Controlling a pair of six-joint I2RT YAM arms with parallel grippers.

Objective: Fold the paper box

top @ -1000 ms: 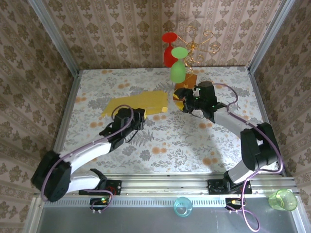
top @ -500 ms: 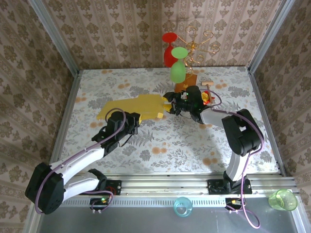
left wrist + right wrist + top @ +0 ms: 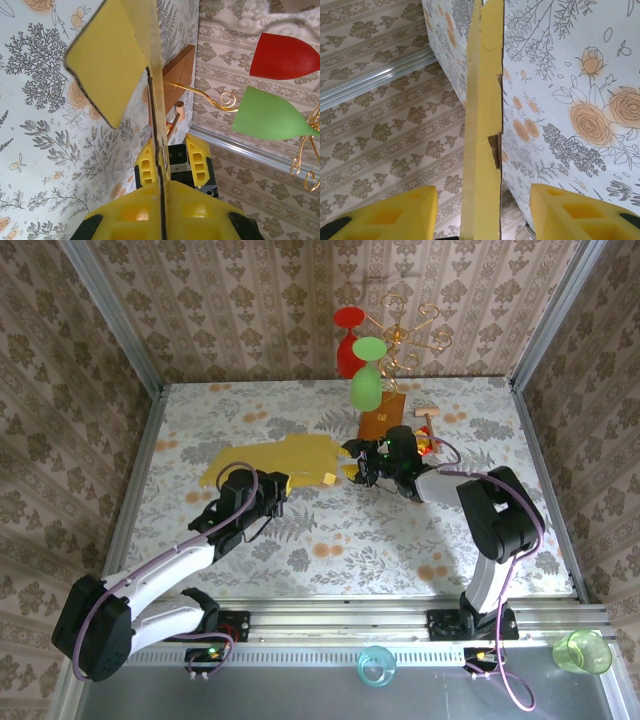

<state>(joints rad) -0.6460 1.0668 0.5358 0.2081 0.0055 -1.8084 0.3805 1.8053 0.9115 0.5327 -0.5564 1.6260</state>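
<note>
The thin mustard-yellow cardboard paper box (image 3: 270,455) stretches as an unfolded sheet to the left of the brown wooden block (image 3: 383,422). The left gripper (image 3: 276,482), well away from the block, is clamped on the box's near edge. The right gripper (image 3: 357,466), just in front of the block, straddles the box's end with its fingers (image 3: 580,210) apart and not touching it.

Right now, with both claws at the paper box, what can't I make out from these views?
Right claw contact with the paper box: right wrist view, the bottom edge cuts its fingers; gaps show either side.
Box creases: too small in the top view; edge-on from the right wrist.
</note>
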